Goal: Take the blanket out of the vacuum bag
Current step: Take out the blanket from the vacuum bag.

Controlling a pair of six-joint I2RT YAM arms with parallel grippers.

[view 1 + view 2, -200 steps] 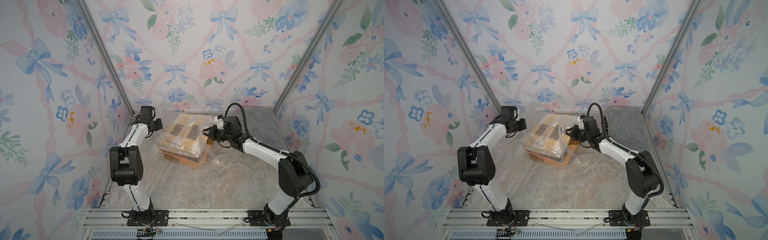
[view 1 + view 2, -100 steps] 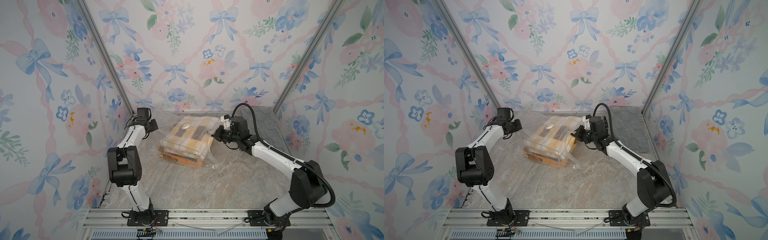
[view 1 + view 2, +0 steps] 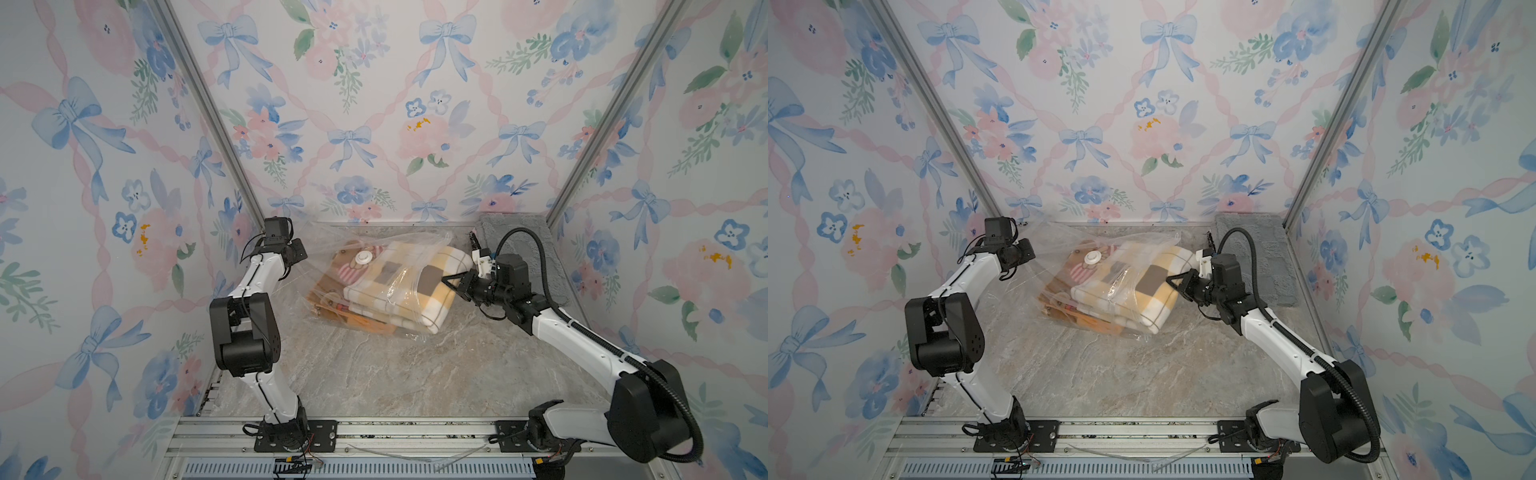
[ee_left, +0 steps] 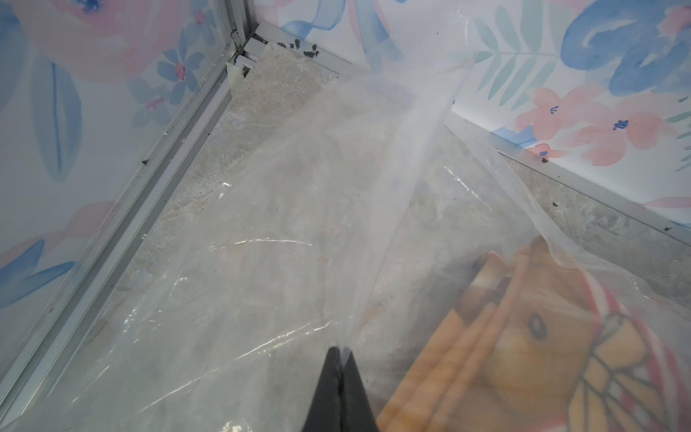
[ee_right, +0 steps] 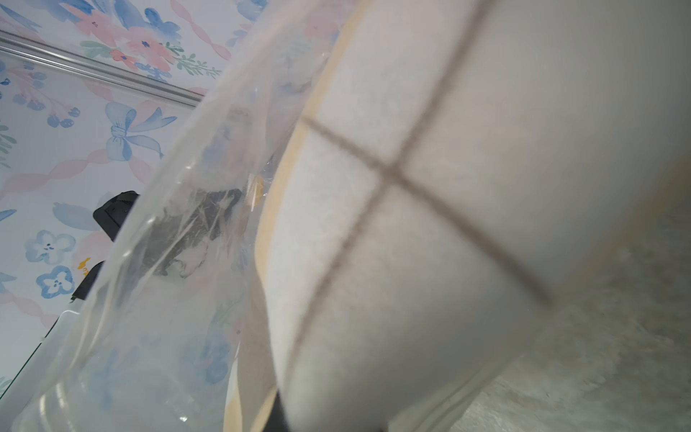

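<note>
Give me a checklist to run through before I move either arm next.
1. Left claw shut on the bag: ok.
2. Right claw shut on the blanket at its edge: ok.
3. Plastic caught in the right claw too: cannot tell.
4. Blanket free of the bag: not ok, much of it lies under plastic.
5. Room behind the right arm: cannot tell; a grey mat lies there, wall beyond.

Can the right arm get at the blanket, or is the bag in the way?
Likely yes. The blanket pokes bare out of the vacuum bag on that side, and the right claw sits shut at its edge, apparently gripping it.
</note>
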